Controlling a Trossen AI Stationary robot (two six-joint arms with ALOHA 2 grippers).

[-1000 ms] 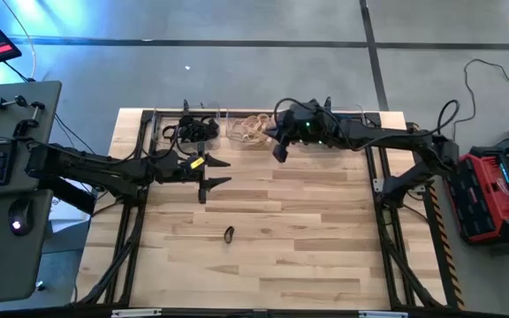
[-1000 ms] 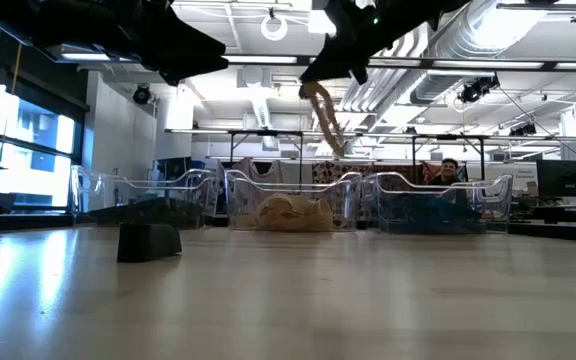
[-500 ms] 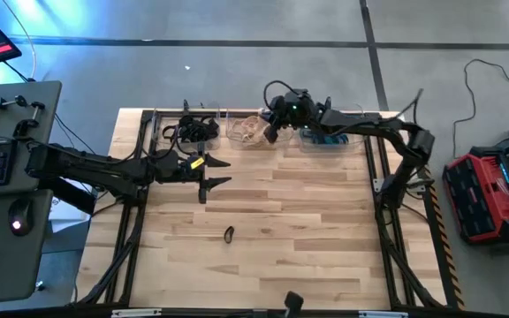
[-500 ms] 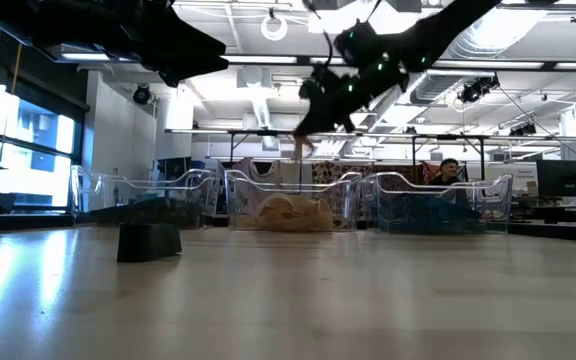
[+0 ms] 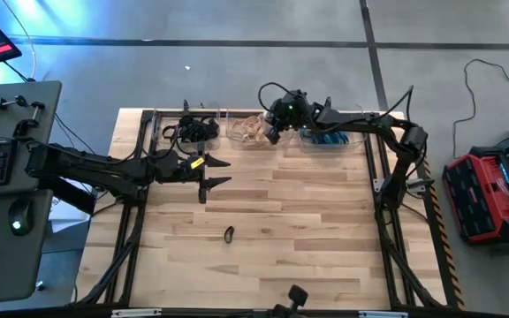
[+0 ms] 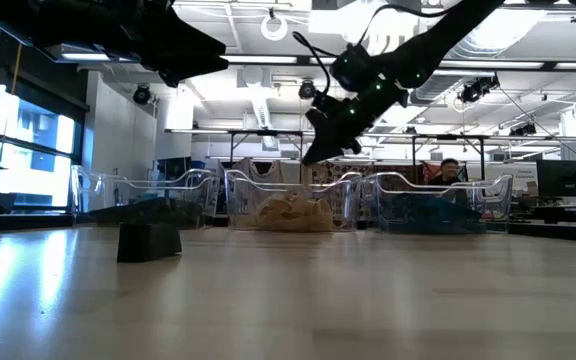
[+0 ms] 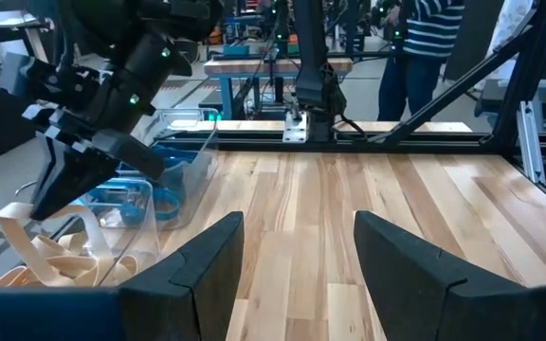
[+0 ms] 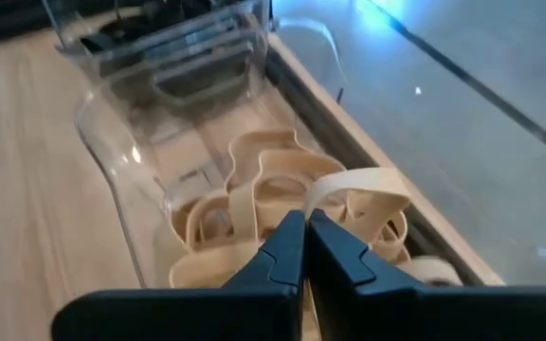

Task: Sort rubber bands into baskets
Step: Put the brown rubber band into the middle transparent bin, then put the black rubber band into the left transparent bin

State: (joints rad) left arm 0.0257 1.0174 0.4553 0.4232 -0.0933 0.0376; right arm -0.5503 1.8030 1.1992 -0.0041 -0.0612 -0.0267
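pale wood-plank surface on a black frame, grey floor around it, a workshop with ceiling ducts behind. along the far edge, three clear baskets in a row — black bands in the left basket, tan bands heaped in the middle basket, blue bands in the right basket. one black rubber band lying loose mid-surface. right gripper over the middle basket, fingers pinched shut on a tan band — seen only from its wrist. left gripper over the surface, fingers half open, empty.
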